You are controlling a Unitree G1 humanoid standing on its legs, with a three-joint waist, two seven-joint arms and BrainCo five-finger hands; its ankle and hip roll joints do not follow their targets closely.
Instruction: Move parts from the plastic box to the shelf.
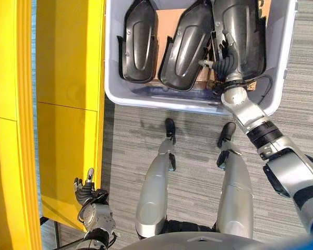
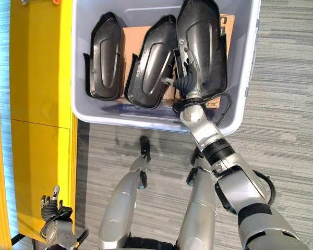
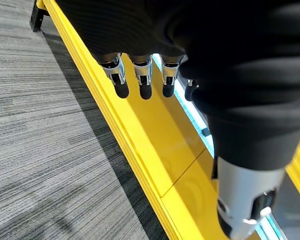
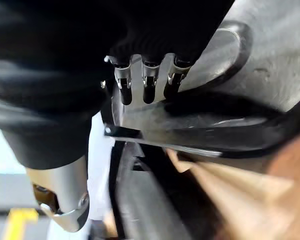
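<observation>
Nearest the robot, its left hand (image 1: 89, 194) hangs low beside the bright yellow shelf unit (image 1: 68, 104), its fingers (image 3: 144, 80) relaxed and empty over the shelf's yellow edge, touching nothing. Grey striped carpet floor (image 1: 198, 135) runs between the robot and the work.

Farther out, the pale grey translucent plastic box (image 2: 235, 112) sits on the carpet just beside the yellow shelf. The robot's right arm reaches over the box's near rim, and the right hand (image 2: 187, 78) is open over the lower half of a large glossy black moulded plastic part (image 2: 203, 39), which stands tilted in the right side of the box. In the right wrist view, the fingers (image 4: 146, 85) reach out straight over that part, with the thumb apart below.

Two more black moulded plastic parts lie in the same box: one in the middle (image 2: 154, 57), leaning just beside the part under the right hand, and one at the left (image 2: 105, 54), a little apart. A brown cardboard sheet (image 2: 131, 39) shows beneath and behind them.
</observation>
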